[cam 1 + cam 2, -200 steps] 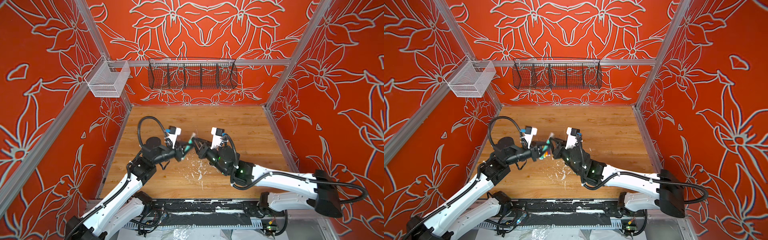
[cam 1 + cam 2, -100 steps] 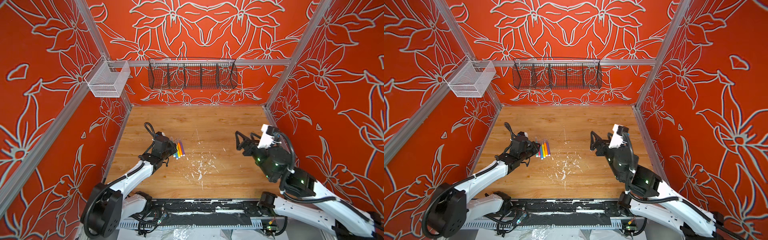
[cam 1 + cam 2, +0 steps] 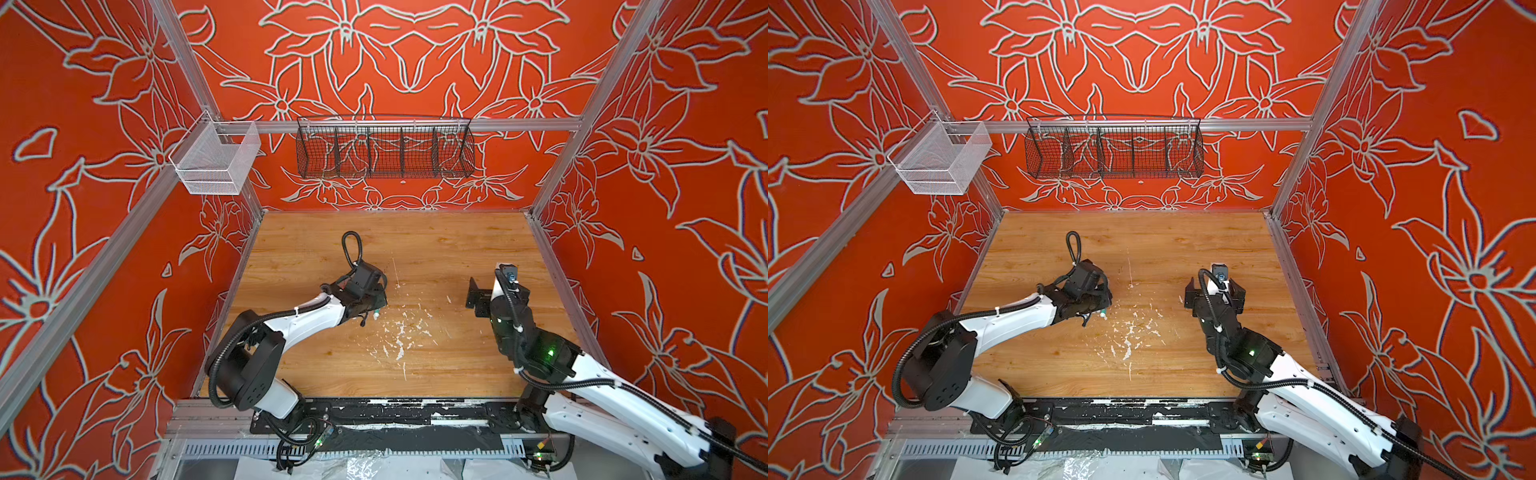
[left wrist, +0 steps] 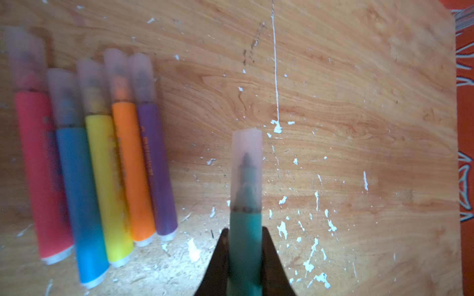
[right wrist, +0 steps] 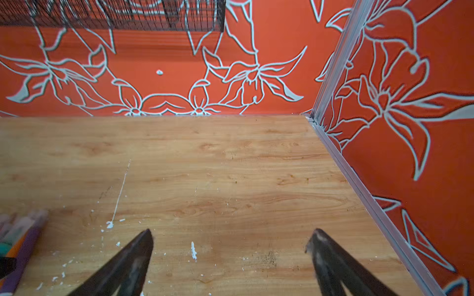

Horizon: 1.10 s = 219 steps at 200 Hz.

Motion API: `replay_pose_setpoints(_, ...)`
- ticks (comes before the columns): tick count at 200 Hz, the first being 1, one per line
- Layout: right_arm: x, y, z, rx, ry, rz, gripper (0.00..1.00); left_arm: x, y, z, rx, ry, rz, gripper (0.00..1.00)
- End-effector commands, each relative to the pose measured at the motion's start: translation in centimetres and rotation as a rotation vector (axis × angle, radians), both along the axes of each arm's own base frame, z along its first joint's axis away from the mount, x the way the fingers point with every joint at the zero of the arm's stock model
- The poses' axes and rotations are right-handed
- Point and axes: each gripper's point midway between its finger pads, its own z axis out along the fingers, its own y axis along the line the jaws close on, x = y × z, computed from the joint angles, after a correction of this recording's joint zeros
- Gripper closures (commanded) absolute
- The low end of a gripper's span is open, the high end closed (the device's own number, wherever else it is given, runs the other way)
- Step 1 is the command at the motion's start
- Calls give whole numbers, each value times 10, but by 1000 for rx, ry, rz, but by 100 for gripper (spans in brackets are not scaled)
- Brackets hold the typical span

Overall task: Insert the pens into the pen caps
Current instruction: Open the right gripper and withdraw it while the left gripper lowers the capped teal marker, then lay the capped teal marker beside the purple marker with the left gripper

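Beside five capped pens (image 4: 107, 179), the left tool (image 4: 244, 230) clamps a green pen (image 4: 245, 256); the right tool (image 5: 230, 238) stands apart.

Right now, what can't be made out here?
Row of five capped felt-tip markers: left wrist view, motion-blurred, barrel print unreadable; both top views, hidden under the left arm; right wrist view, cut by the frame edge.
Green capped marker in the left gripper: rear end cut by the frame edge; top views show only its rear end.

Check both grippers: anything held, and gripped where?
Left gripper clamps the green pen on its body, just below its clear cap. Right gripper is open, holding nothing.
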Motion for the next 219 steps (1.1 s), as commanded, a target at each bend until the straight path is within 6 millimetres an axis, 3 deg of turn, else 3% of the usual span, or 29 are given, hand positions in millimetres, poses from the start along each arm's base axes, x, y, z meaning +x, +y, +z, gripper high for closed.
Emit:
replay_pose_setpoints(1,8,5,9,21,-17,10,4,-4,18,-15,126,45,45,100)
replay_pose_setpoints(27,19,3,-5,2,7,-5,3,-1,23,-21,180,66,59,100)
replay_pose_setpoints(76,36,-38,-38,-23,49,-216,2,13,27,-41,309,134,64,100)
replay_pose_setpoints(140,33,-65,-39,-57,21,-318,2,34,25,-63,398,216,30,100)
replay_pose_setpoints(183,34,-82,-49,-136,39,-378,2,35,26,-58,397,212,31,100)
replay_pose_setpoints(219,35,-95,-56,-146,15,-422,2,38,23,-47,395,176,-4,86)
